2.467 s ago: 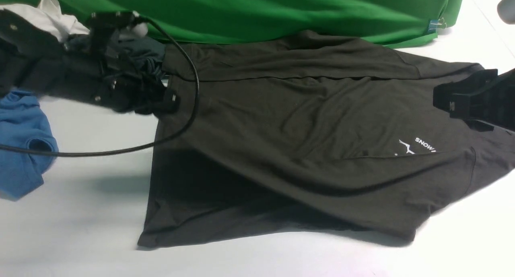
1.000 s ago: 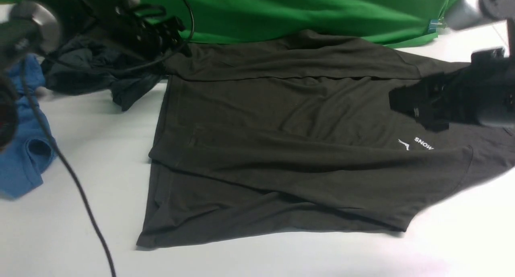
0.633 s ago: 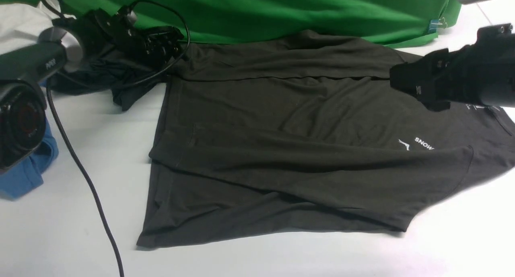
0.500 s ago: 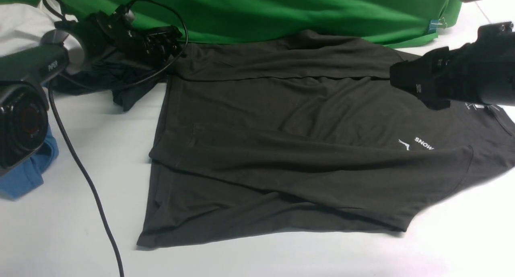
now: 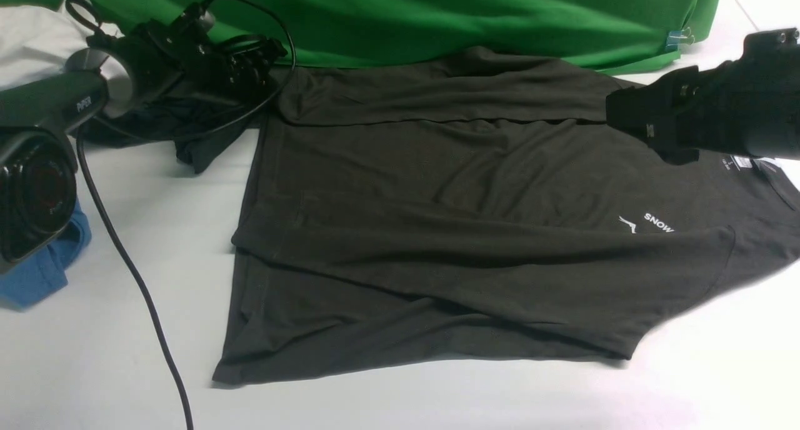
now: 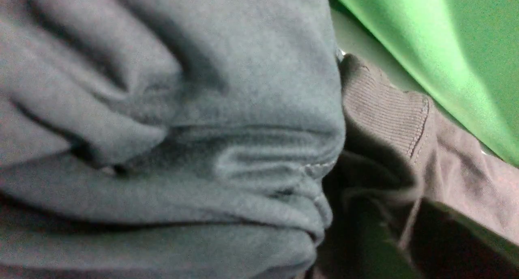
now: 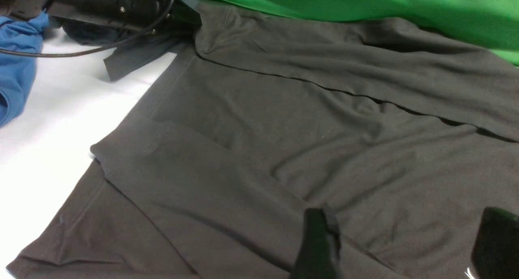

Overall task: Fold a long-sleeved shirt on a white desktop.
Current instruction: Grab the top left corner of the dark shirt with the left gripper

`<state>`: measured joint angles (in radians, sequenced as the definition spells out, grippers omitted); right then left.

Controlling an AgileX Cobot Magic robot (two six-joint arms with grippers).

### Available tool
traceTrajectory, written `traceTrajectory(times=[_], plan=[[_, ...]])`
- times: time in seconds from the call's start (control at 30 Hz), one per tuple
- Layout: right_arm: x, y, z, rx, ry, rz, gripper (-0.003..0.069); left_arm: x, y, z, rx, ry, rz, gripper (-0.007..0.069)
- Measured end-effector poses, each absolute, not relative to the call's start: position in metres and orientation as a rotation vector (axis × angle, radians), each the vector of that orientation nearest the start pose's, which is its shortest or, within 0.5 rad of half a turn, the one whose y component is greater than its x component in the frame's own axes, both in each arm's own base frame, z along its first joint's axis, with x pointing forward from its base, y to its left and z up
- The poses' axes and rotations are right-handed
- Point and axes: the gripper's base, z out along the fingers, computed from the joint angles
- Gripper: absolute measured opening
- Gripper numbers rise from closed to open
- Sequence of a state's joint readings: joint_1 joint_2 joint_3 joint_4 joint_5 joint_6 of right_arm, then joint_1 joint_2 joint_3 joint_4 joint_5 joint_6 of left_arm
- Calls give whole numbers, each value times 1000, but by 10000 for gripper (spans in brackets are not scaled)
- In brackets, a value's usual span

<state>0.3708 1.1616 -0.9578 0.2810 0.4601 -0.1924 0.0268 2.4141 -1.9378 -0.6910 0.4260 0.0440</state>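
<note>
The long-sleeved shirt (image 5: 450, 230) lies spread on the white desktop (image 5: 94, 355), hem toward the robot's left, both sleeves folded across the body; it has not shifted in the last half second. Above its collar end the right gripper (image 7: 399, 242) hovers with jaws spread, empty, barely moved. At the shirt's far left corner, by the dark teal-grey garment (image 6: 162, 129), the left gripper (image 5: 265, 58) sits near a ribbed cuff (image 6: 385, 112); whether it clenches cloth cannot be told.

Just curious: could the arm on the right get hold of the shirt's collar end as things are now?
Probably yes. The right gripper hangs open well above the long-sleeved shirt near its collar end, with nothing lying between its fingers and the cloth.
</note>
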Motion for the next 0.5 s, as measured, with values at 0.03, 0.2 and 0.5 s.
traceTrajectory(times=[0.03, 0.2, 0.5], plan=[[230, 101, 342, -404, 2112, 385, 470, 542, -10, 149, -584, 2273, -604, 47], [230, 101, 342, -404, 2112, 385, 470, 540, -13, 148, -560, 2309, -621, 18], [230, 102, 342, -405, 2116, 386, 470, 525, -16, 212, -366, 2319, -589, 19]])
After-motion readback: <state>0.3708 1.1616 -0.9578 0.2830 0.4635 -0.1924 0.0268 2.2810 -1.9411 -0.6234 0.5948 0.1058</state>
